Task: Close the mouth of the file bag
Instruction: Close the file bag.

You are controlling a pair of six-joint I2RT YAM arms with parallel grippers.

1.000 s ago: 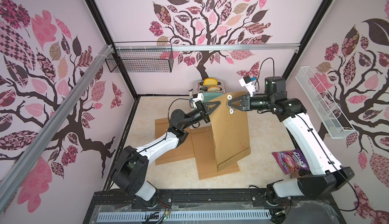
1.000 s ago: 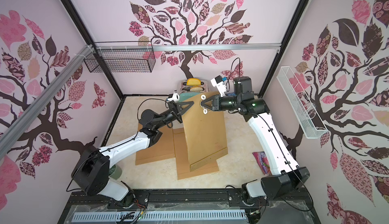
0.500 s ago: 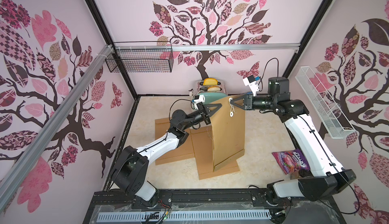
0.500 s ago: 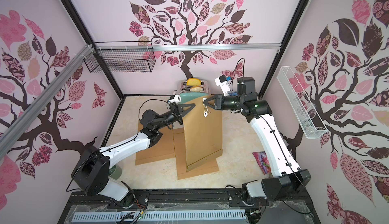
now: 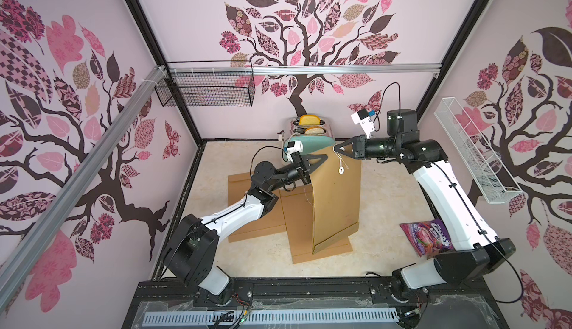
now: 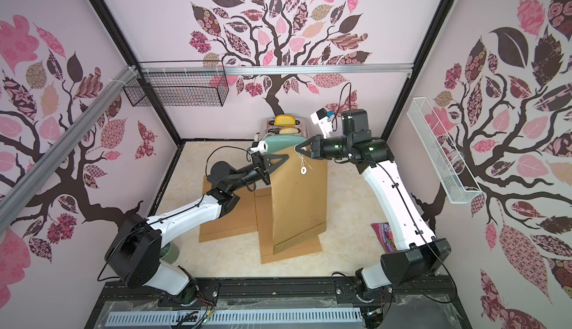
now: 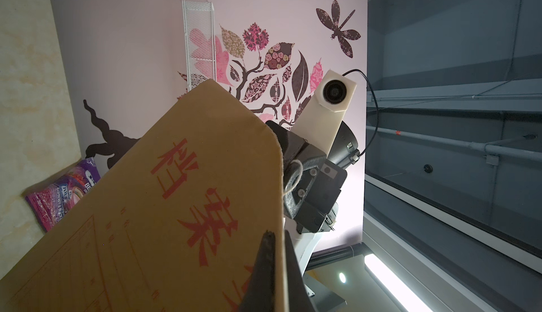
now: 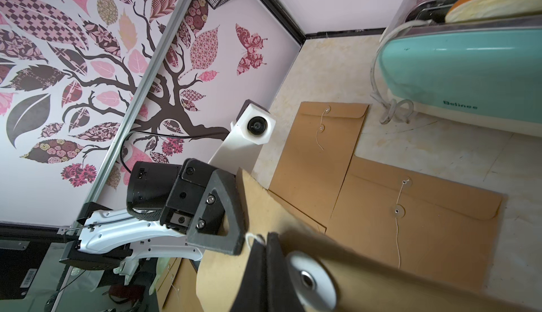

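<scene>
A brown paper file bag (image 5: 337, 206) (image 6: 297, 213) with red print (image 7: 176, 208) hangs upright over the table, held at its top by both arms. My left gripper (image 5: 324, 156) (image 7: 277, 237) is shut on the bag's top edge, with one finger on each side of the paper. Close beside it, my right gripper (image 5: 335, 148) (image 8: 265, 238) is shut on the bag's white string (image 8: 253, 237). The string runs down to a white round button (image 5: 341, 171) (image 8: 311, 278) on the bag's face. The bag's lower end hangs above an envelope lying flat.
Two more brown envelopes (image 5: 247, 206) (image 5: 297, 219) lie flat under and left of the bag. A mint toaster (image 5: 309, 140) with bread stands behind it. A purple snack packet (image 5: 428, 237) lies at the right. A black wire basket (image 5: 207, 87) and a white rack (image 5: 473, 151) hang on the walls.
The bag's lower end has swung a little to the left and the bag hangs straighter. The white button sits slightly lower. Both grippers have stayed shut at the bag's top.
</scene>
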